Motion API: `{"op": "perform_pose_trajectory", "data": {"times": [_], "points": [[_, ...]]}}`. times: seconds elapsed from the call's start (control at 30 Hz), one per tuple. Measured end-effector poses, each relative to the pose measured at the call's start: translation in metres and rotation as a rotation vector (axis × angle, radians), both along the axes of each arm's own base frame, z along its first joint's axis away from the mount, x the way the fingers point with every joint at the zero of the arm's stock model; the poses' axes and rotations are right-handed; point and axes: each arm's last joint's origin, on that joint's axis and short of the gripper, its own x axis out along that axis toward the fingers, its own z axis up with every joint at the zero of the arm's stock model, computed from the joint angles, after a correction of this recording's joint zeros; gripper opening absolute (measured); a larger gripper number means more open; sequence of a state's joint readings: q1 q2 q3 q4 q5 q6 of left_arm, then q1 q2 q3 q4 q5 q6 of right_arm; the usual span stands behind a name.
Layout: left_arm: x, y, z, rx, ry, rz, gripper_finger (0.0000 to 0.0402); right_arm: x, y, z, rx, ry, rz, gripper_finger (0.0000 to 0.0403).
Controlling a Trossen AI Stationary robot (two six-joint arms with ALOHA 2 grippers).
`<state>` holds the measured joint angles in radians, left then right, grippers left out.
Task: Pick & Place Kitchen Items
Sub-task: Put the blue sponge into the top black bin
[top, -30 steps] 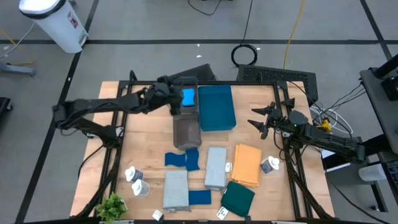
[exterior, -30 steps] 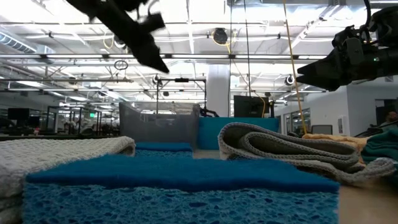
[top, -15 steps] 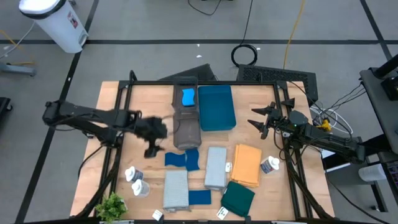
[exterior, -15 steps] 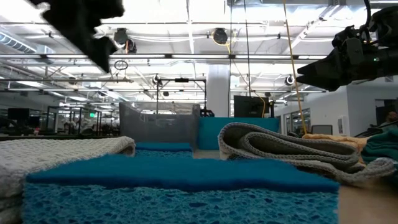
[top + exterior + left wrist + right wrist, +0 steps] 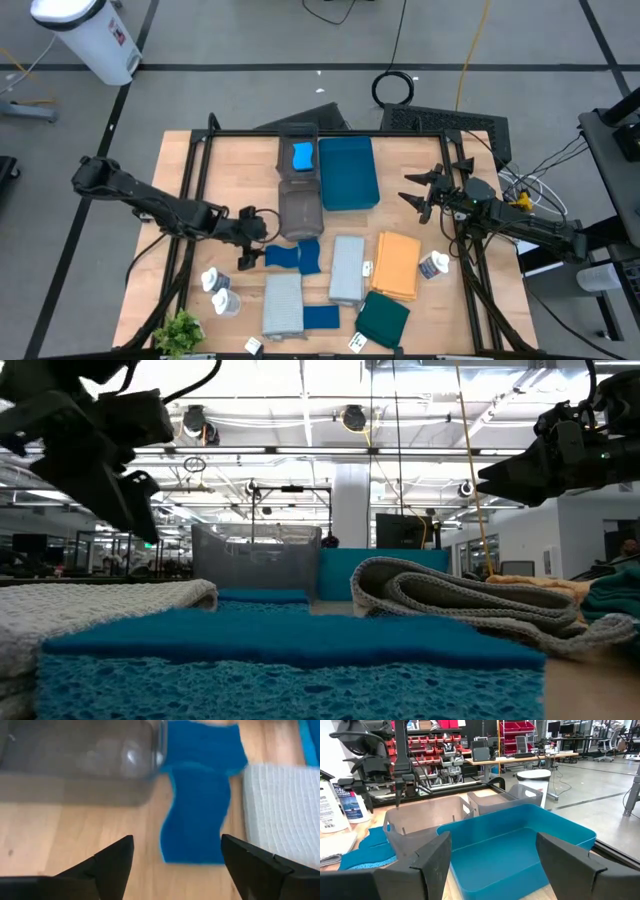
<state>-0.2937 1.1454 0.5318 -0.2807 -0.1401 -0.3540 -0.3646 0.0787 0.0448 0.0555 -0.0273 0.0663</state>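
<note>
My left gripper (image 5: 252, 250) (image 5: 177, 842) stands open a little above the table, just left of two dark-blue sponges (image 5: 294, 256) (image 5: 197, 815) that lie flat on the wood by the grey tray's near end. Nothing is between its fingers. The grey tray (image 5: 300, 200) holds a bright-blue sponge (image 5: 302, 155) at its far end. Folded cloths lie flat on the near half: pale (image 5: 347, 268), orange (image 5: 397, 264), dark teal (image 5: 382, 318), grey (image 5: 282, 303). White bottles stand at the near left (image 5: 218, 288) and right (image 5: 433, 265). My right gripper (image 5: 420, 195) (image 5: 492, 842) waits open at the right.
A teal tray (image 5: 347, 172) stands beside the grey one. Another blue sponge (image 5: 322, 317) lies near the front edge. A small green plant (image 5: 180, 330) sits at the near left corner. Bare wood lies left of the trays (image 5: 225, 180).
My left gripper has swung away from the far end of the grey tray, toward the table's near edge and down, turning as it went. It now sits low beside the dark-blue sponges. The bright-blue sponge stays in the tray.
</note>
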Motion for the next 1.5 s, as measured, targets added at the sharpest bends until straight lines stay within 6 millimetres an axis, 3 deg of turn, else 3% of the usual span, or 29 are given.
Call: {"op": "perform_pose_trajectory", "data": {"times": [0.37, 0.7, 0.87, 1.07, 1.33, 1.5], "points": [[0.005, -0.004, -0.035, -0.036, 0.008, -0.05, 0.0358, 0.0, 0.0, 0.0, 0.0, 0.0, 0.0, 0.0263], [0.014, -0.007, -0.061, -0.02, 0.102, -0.056, 0.0341, 0.0, 0.0, 0.0, 0.0, 0.0, 0.0, 0.0263], [0.014, -0.007, -0.063, 0.009, 0.108, -0.071, 0.0327, 0.0, 0.0, 0.0, 0.0, 0.0, 0.0, 0.0263], [0.013, -0.006, -0.063, 0.025, 0.114, -0.082, 0.0274, 0.0, 0.0, 0.0, 0.0, 0.0, 0.0, 0.0263], [0.009, -0.006, -0.065, -0.009, 0.165, -0.078, 0.0154, 0.0, 0.0, 0.0, 0.0, 0.0, 0.0, 0.0263], [0.01, -0.008, -0.061, -0.049, 0.157, -0.16, 0.0082, 0.0, 0.0, 0.0, 0.0, 0.0, 0.0, 0.0263]]}}
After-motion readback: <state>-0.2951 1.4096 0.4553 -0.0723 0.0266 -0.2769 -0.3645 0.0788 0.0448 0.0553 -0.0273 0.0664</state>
